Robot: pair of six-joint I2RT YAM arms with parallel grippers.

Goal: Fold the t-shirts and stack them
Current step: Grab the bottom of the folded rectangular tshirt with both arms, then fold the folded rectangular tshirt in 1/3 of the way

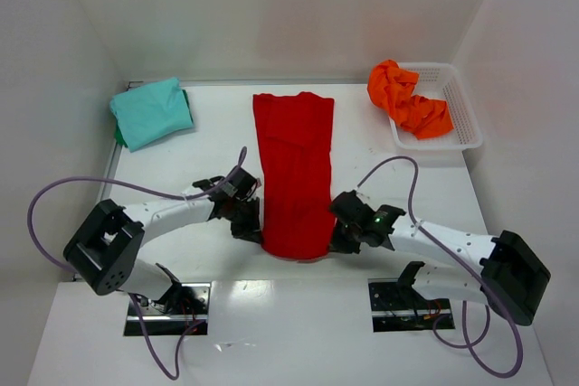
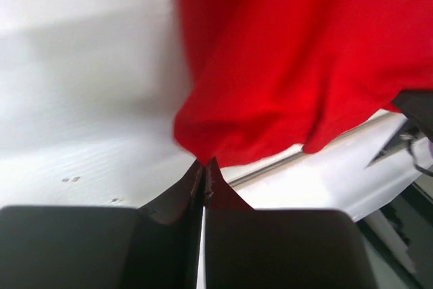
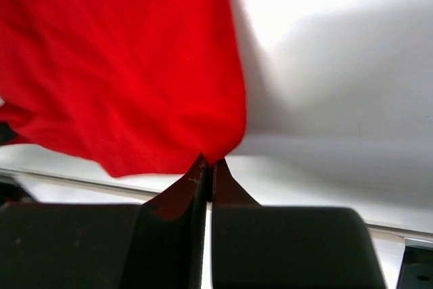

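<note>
The bright red t-shirt point(image 1: 294, 169) lies as a long narrow strip down the middle of the table. My left gripper point(image 1: 251, 223) is shut on its near left corner, seen as red cloth point(image 2: 298, 65) above the tips in the left wrist view. My right gripper point(image 1: 340, 228) is shut on its near right corner point(image 3: 122, 65). Both corners are lifted a little off the table. The teal-turquoise t-shirt point(image 1: 151, 111) lies folded at the far left. The orange t-shirt point(image 1: 407, 101) is crumpled in the white mesh basket point(image 1: 457, 115) at the far right.
White walls close in the table on the left, back and right. The arms' base plates point(image 1: 167, 306) sit at the near edge, with purple cables looping beside each arm.
</note>
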